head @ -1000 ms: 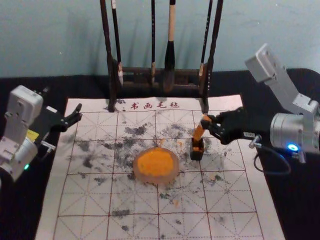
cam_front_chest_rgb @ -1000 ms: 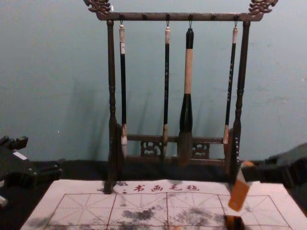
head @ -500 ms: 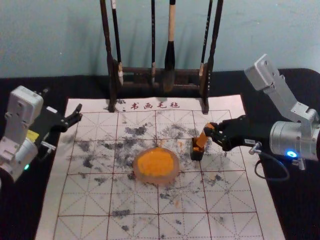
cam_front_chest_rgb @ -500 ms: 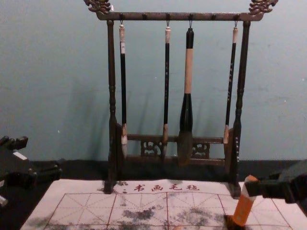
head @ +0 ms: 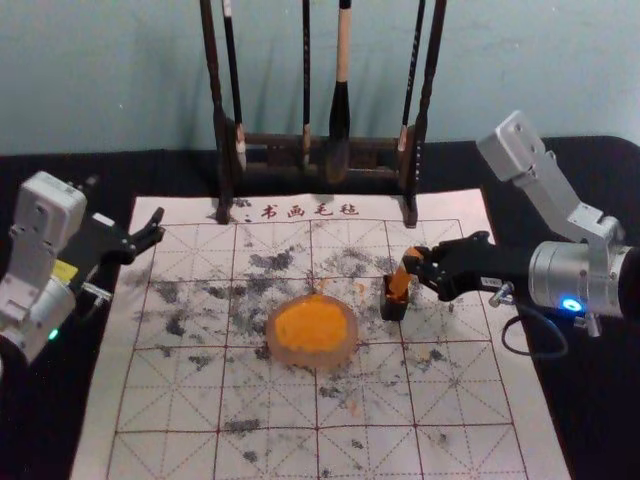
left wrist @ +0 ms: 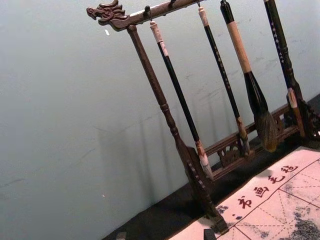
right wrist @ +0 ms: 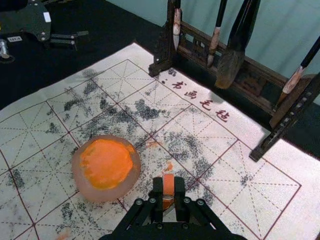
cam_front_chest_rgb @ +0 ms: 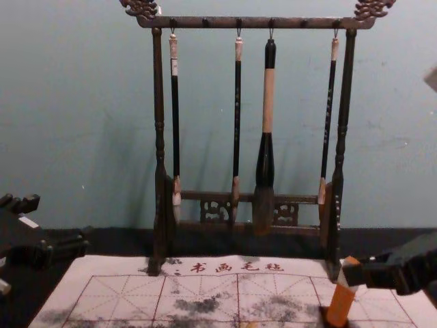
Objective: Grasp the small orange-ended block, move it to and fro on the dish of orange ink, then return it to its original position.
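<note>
- The right gripper (head: 416, 264) is over the right half of the calligraphy felt (head: 100, 430), its fingers pinching the upper end of the orange-ended block (head: 402, 279); the right wrist view shows the block squeezed between the two fingertips.
- Compared with a second ago, the block has come down: its lower end, then above the mouth of the small black box (head: 393, 311), is now inside it.
- Since half a second ago, the right gripper and the block's top have shifted slightly to the robot's left. The block is a little deeper in the box and still leans, top toward the robot's right.
- The dish of orange ink (head: 315, 362) has not moved; it sits on the felt, to the left of the box and apart from it.
- The left gripper (head: 157, 226) stays parked at the felt's far left edge, fingers spread apart, same pose as before.
- Behind, the carved brush rack (cam_front_chest_rgb: 160, 102) and its hanging brushes, including the thick-bristled one (cam_front_chest_rgb: 266, 164), are unchanged.
</note>
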Action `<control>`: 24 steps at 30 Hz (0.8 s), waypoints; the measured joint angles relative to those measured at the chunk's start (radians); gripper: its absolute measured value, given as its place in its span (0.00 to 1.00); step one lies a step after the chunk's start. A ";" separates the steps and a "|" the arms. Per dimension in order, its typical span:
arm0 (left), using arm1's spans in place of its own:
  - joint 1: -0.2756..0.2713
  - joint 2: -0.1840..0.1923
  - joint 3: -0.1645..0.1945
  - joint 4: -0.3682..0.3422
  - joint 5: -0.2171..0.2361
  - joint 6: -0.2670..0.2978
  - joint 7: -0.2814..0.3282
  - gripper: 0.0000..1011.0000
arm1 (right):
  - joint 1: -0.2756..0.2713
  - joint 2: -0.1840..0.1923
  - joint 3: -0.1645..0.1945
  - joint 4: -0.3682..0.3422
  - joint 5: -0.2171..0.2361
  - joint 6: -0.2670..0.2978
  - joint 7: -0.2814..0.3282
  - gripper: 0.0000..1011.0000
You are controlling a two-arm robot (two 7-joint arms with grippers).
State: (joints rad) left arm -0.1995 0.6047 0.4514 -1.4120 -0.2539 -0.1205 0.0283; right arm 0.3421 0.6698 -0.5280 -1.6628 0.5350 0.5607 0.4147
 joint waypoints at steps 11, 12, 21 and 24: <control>0.000 0.000 0.000 0.000 0.000 0.000 0.000 0.99 | -0.001 -0.009 -0.002 0.013 -0.013 0.005 0.003 0.10; 0.000 0.000 0.000 0.000 0.000 0.000 0.000 0.99 | -0.001 -0.012 -0.004 0.017 -0.015 0.005 0.003 0.10; 0.000 0.000 0.000 0.000 0.000 0.000 0.000 0.99 | 0.009 -0.037 -0.020 0.054 -0.038 0.004 0.012 0.10; 0.000 0.000 0.000 0.000 0.000 0.000 0.000 0.99 | 0.013 -0.042 -0.024 0.064 -0.044 0.004 0.015 0.10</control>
State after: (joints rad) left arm -0.1995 0.6047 0.4514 -1.4120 -0.2539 -0.1205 0.0282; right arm 0.3554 0.6281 -0.5524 -1.5988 0.4907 0.5645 0.4293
